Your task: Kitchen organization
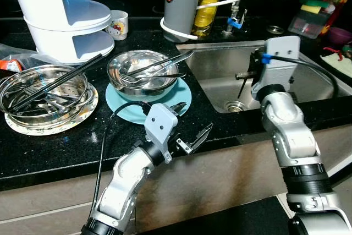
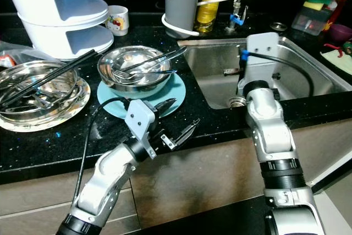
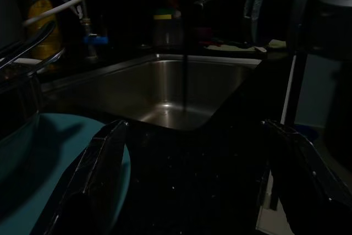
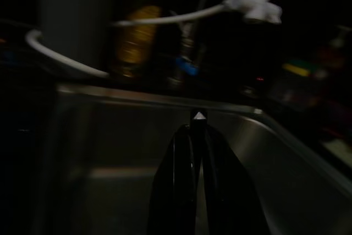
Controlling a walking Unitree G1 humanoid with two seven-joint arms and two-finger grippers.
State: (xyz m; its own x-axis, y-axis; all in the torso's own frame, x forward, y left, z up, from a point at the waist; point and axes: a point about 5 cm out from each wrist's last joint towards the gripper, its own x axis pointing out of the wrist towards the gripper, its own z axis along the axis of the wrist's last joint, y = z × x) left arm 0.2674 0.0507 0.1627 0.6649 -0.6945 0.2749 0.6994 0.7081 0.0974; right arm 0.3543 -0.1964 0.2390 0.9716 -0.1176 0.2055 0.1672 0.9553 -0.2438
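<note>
Viewing from the left eye: left gripper [image 1: 190,127] held over the black counter [image 1: 66,147] front edge, just beside the teal plate [image 1: 127,108], fingers spread apart and holding nothing. Steel bowl [image 1: 142,72] seated on that plate, with forks and tongs [image 1: 165,61] lying across it. Perforated steel strainer [image 1: 41,89] with black chopsticks [image 1: 60,81] set on a patterned plate [image 1: 55,126], on the far side of the teal plate from the sink [image 1: 264,75]. White stacked container [image 1: 66,15] and small cup [image 1: 118,25] positioned behind the bowl. Right gripper [image 1: 242,81] held above the sink, near the drain [image 1: 235,105].

Viewing from the right eye: grey cylinder [image 2: 182,1] and yellow bottle [image 2: 208,1] stood behind the sink's rear corner.

Viewing from the left wrist: very dark; two black fingers [image 3: 99,174] set wide apart, teal plate edge beside one of them, sink basin ahead.

Viewing from the right wrist: dark; black fingers [image 4: 179,174] pressed together at the tips, gripping a thin dark stick, pointed over the sink; white hose fitting [image 4: 256,1] visible above the rim.
</note>
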